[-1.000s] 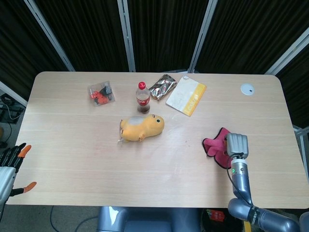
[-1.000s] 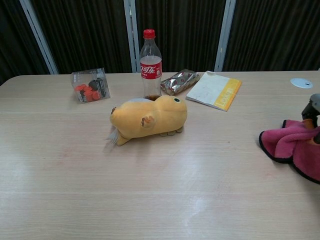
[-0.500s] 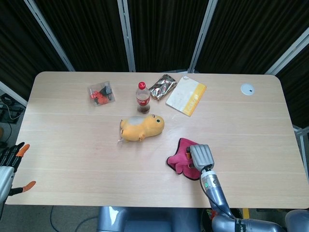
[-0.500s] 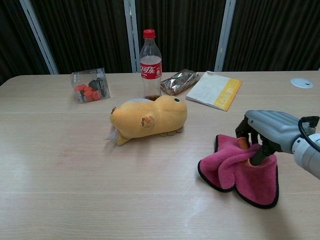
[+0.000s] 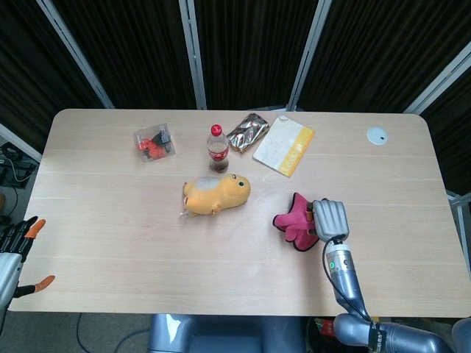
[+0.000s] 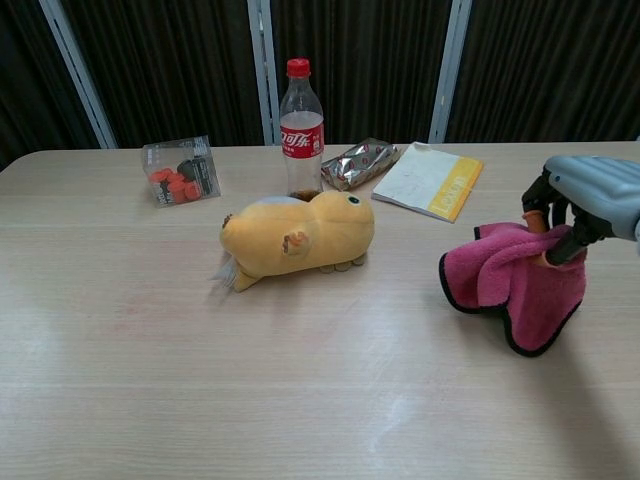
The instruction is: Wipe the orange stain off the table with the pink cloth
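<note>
Two hands in play: way off the near-left corner, the left hand (image 5: 16, 254) hangs beside the tabletop (image 5: 110, 243), fingers spread, holding nothing. Across the middle sit a clear box of red bits (image 5: 154, 142), a cola bottle (image 6: 301, 128) and a yellow plush (image 6: 296, 238). Over on the right, the right hand (image 5: 330, 219) grips the pink cloth (image 6: 510, 280), fingers curled into the bunched fabric, lower folds hanging just above the wood.
</note>
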{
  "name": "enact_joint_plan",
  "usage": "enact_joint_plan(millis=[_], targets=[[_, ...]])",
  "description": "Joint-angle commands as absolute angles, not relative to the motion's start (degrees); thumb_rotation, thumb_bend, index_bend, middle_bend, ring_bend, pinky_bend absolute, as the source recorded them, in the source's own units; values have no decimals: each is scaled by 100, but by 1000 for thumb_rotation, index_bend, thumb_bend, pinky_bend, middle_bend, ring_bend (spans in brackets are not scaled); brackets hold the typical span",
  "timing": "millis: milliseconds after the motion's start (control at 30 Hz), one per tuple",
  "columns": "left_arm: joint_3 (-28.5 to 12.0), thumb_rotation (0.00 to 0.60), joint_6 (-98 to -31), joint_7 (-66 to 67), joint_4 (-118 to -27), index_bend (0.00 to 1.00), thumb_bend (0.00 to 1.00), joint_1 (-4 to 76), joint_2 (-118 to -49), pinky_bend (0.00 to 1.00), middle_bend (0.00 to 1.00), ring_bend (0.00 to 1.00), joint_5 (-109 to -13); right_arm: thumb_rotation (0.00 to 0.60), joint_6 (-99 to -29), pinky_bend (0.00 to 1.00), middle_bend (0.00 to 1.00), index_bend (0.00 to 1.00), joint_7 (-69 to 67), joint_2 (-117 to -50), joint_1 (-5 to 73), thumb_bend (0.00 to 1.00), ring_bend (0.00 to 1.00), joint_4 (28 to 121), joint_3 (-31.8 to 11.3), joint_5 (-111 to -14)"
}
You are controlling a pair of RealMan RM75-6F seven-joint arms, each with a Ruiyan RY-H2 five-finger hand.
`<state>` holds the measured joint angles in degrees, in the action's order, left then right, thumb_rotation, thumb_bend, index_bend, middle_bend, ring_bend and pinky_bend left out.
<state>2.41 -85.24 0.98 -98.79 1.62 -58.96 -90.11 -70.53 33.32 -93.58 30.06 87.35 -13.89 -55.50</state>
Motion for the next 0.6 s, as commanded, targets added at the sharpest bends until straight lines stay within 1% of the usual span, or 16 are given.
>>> enact_joint_plan(millis=[33, 200, 233, 300, 367, 400, 433, 500, 533, 567, 600], targets=[[240, 600, -8527, 109, -9876, 58, 0, 160, -5903, 0, 0, 0, -9011, 600, -7126, 703, 585, 728, 3016, -9172, 2965, 285, 472, 8537, -1703, -5392], [243, 600, -8524, 127, -9873, 58, 0, 161, -5915, 0, 0, 0, -9016, 600, -7219, 691, 572, 711, 2953, -8924, 2974, 285, 458, 8352, -1923, -5328], [244, 600, -8525, 138, -9876, 58, 0, 160, -5917, 0, 0, 0, -9019, 600, -7252, 687, 565, 699, 2935, -8862, 2970, 285, 450, 8319, -1994, -5285], [245, 600, -8535, 152, -9874, 58, 0, 157, -5920, 0, 0, 0, -9026, 600, -7202, 667, 530, 643, 2927, -8762, 2965, 285, 413, 8349, -2034, -5205], [243, 600, -8548, 158, -9872, 58, 0, 154, -5925, 0, 0, 0, -9033, 600, -7127, 621, 426, 516, 2916, -8655, 2957, 260, 305, 8413, -2040, -5143], [244, 600, -8550, 158, -9871, 58, 0, 152, -5926, 0, 0, 0, -9035, 600, -7078, 578, 374, 460, 2902, -8596, 2945, 243, 252, 8445, -2029, -5115], [245, 600, -8550, 159, -9869, 58, 0, 152, -5926, 0, 0, 0, -9036, 600, -6988, 487, 286, 373, 2867, -8532, 2930, 211, 163, 8502, -2011, -5068], [247, 600, -8546, 161, -9868, 58, 0, 153, -5927, 0, 0, 0, -9038, 600, -6791, 350, 147, 238, 2807, -8388, 2892, 155, 40, 8668, -1962, -4943], [248, 600, -8547, 162, -9867, 59, 0, 153, -5928, 0, 0, 0, -9040, 600, -6718, 309, 85, 180, 2782, -8317, 2875, 124, 6, 8750, -1924, -4928], [248, 600, -8547, 163, -9867, 59, 0, 153, -5929, 0, 0, 0, -9042, 600, -6668, 283, 42, 137, 2764, -8249, 2860, 96, 0, 8822, -1873, -4940], [250, 600, -8546, 165, -9868, 59, 0, 153, -5929, 0, 0, 0, -9043, 600, -6657, 266, 23, 116, 2770, -8215, 2850, 80, 0, 8858, -1825, -4967]])
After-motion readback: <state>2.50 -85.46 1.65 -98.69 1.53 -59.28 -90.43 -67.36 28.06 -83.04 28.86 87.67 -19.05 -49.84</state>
